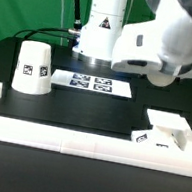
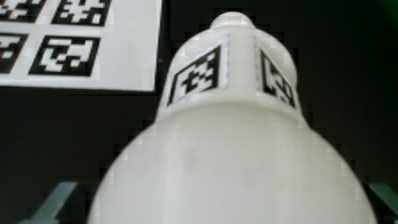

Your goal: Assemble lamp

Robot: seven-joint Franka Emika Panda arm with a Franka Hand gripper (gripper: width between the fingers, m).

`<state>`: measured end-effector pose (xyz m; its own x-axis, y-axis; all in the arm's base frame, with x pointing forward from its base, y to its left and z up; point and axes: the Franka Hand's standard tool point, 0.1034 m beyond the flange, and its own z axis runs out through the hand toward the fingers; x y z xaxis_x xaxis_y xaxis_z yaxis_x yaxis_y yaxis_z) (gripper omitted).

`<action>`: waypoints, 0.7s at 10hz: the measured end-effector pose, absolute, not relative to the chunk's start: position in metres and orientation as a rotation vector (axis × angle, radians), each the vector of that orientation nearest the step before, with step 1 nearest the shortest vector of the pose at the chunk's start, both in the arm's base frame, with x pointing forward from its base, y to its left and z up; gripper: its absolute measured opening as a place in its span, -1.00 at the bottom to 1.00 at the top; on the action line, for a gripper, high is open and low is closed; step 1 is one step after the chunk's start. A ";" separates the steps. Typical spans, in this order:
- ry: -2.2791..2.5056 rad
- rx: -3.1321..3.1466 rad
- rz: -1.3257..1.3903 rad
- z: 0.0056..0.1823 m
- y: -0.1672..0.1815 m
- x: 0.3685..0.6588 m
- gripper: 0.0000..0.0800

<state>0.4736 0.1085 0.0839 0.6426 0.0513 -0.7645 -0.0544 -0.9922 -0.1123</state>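
Note:
In the wrist view the white bulb point(image 2: 222, 130) fills most of the picture. Its round head sits between my fingers and its tagged stem points away from the camera. My gripper point(image 2: 217, 208) is shut on the bulb's head, with a dark fingertip point(image 2: 61, 203) showing on either side. In the exterior view the arm point(image 1: 169, 40) hangs high at the right, and the bulb shows below the gripper. The cone shade point(image 1: 33, 66) stands at the exterior view's left. The flat square base point(image 1: 165, 130) lies at the right, by the rail corner.
The marker board point(image 1: 91, 82) lies in the middle of the black table and shows past the bulb in the wrist view point(image 2: 71, 40). Long white border rails point(image 1: 77, 137) run along the front and the sides. The robot's pedestal point(image 1: 100, 29) stands at the back.

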 end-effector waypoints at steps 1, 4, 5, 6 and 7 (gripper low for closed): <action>0.003 -2.735 1.276 0.085 0.108 0.470 0.45; -0.050 -2.829 0.987 0.073 0.106 0.486 0.45; -0.050 -2.876 0.849 0.078 0.105 0.491 0.45; -0.055 -2.895 0.778 0.085 0.103 0.493 0.45; -0.054 -2.919 0.682 0.090 0.101 0.502 0.45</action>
